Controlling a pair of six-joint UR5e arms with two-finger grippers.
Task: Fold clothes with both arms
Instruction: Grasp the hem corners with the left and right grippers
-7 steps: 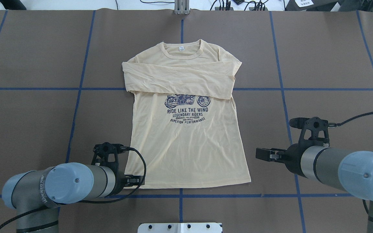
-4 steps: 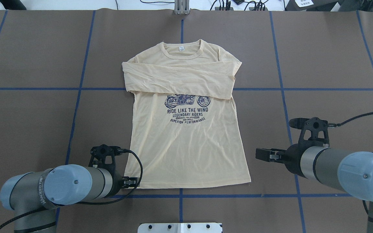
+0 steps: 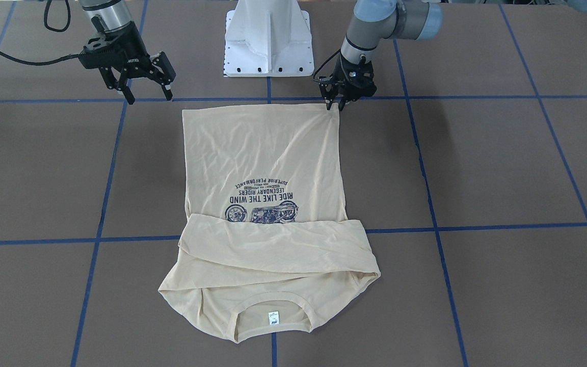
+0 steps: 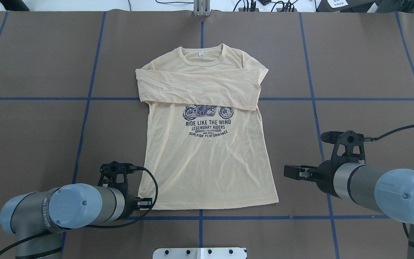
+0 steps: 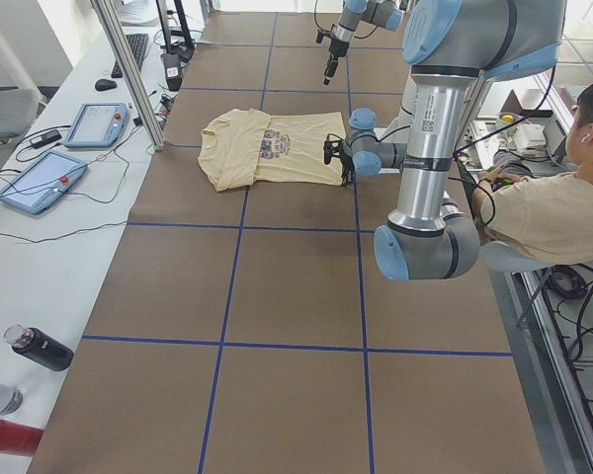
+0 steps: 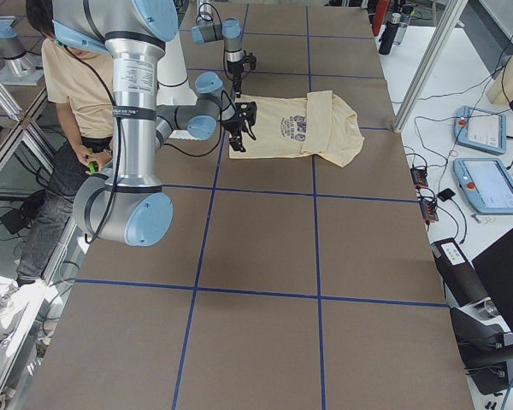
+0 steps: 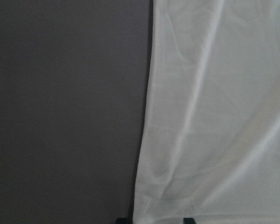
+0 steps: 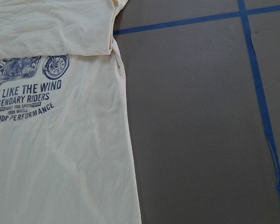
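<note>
The cream-yellow T-shirt point(image 4: 207, 162) lies flat on the brown table, collar far from me, both sleeves folded across the chest above the navy print. It also shows in the front view point(image 3: 263, 153). My left gripper point(image 4: 145, 203) is low at the shirt's near left hem corner point(image 3: 335, 105). In the left wrist view its two fingertips point(image 7: 122, 220) stand apart, with the cloth edge point(image 7: 214, 116) between them. My right gripper point(image 4: 289, 172) is wide open and empty point(image 3: 145, 94), beside the shirt's right edge point(image 8: 60, 140) and not touching it.
The white pedestal base point(image 3: 268, 41) stands at the near edge between the arms. Blue tape lines point(image 4: 314, 108) cross the table. An operator point(image 5: 563, 197) sits behind the robot. Teach pendants point(image 5: 40, 178) and bottles point(image 5: 40, 348) lie on the side bench.
My left gripper has partly closed at the shirt's near hem corner. The right arm and the shirt have not moved.
</note>
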